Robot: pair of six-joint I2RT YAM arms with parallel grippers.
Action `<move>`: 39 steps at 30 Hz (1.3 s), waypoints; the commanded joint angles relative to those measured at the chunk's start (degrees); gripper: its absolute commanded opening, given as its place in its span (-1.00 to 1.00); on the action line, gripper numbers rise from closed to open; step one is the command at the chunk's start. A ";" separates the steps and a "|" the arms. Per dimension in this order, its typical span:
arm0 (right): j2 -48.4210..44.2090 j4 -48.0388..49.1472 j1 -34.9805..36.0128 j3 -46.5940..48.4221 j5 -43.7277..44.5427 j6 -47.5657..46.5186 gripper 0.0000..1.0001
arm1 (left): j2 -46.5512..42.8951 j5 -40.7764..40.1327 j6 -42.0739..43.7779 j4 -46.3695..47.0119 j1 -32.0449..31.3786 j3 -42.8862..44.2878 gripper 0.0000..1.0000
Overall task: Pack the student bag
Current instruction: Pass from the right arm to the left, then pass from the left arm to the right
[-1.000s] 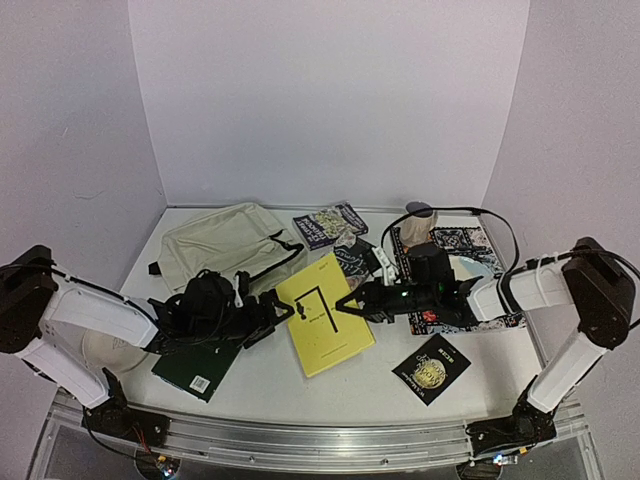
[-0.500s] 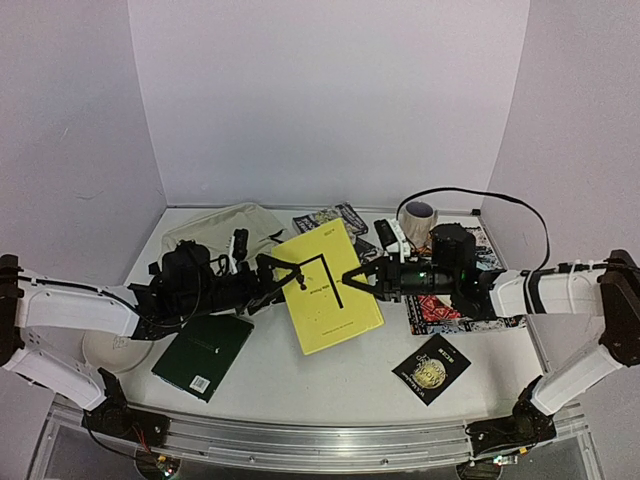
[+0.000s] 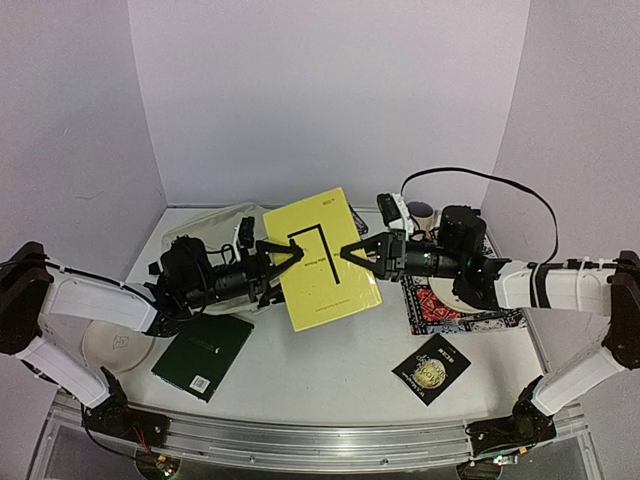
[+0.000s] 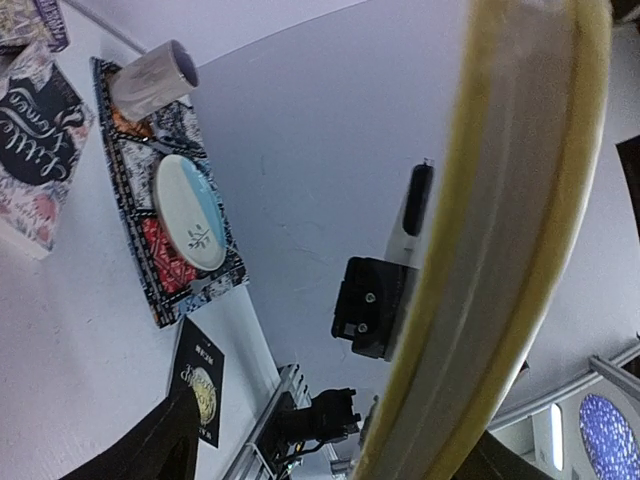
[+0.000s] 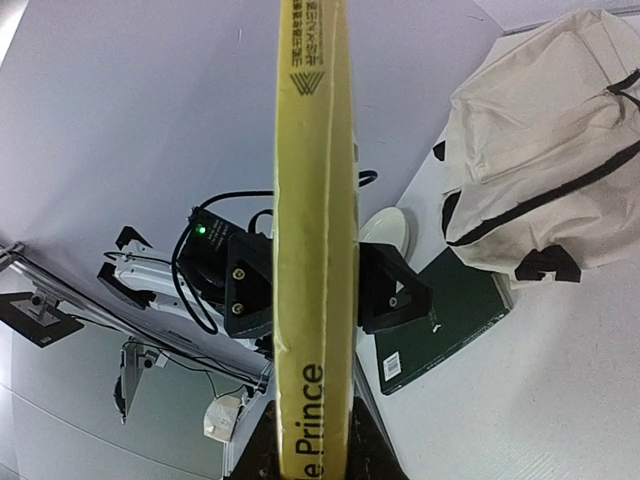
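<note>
A yellow book [image 3: 320, 260] hangs in the air over the middle of the table, tilted up on edge. My right gripper [image 3: 350, 252] is shut on its right edge; in the right wrist view the spine [image 5: 312, 200] runs up from my right gripper [image 5: 312, 440]. My left gripper [image 3: 290, 255] is open and straddles the book's left edge, with the book [image 4: 510, 230] close to one finger and a wide gap to the other. The cream student bag [image 3: 215, 225] lies at the back left, mostly hidden behind the left arm; the right wrist view shows the bag [image 5: 550, 150] lying flat.
A dark green book [image 3: 203, 355] lies at the front left beside a white plate [image 3: 112, 350]. A black book with a gold emblem [image 3: 431, 368] lies front right. A patterned mat [image 3: 460, 305] at the right carries a plate [image 4: 190, 215], with a mug [image 3: 420, 212] behind it.
The yellow book has risen off the table and tipped up on edge, carried back by the right gripper. The left gripper followed and now straddles the book's left edge.
</note>
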 commanded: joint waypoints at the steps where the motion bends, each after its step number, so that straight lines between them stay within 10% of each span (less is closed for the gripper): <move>1: -0.97 10.51 -0.25 5.14 -2.52 1.22 -1.00 | 1.85 5.84 -4.80 14.69 0.25 0.58 0.30; 8: 0.69 10.38 -0.25 4.47 0.88 0.61 -0.84 | 0.91 4.50 -6.02 15.84 0.39 -0.05 -0.72; 12: -0.79 10.38 -0.24 1.95 5.74 0.10 -0.23 | -0.37 0.79 -7.45 15.99 0.39 -1.12 -1.00; 24: -5.83 14.19 5.48 -8.95 27.16 2.79 0.77 | -3.95 -16.71 -10.38 19.54 0.27 -2.59 -1.00; 39: 7.65 32.92 12.10 -5.82 31.58 9.49 0.85 | 1.66 -22.23 -13.54 27.90 -1.41 1.31 -1.00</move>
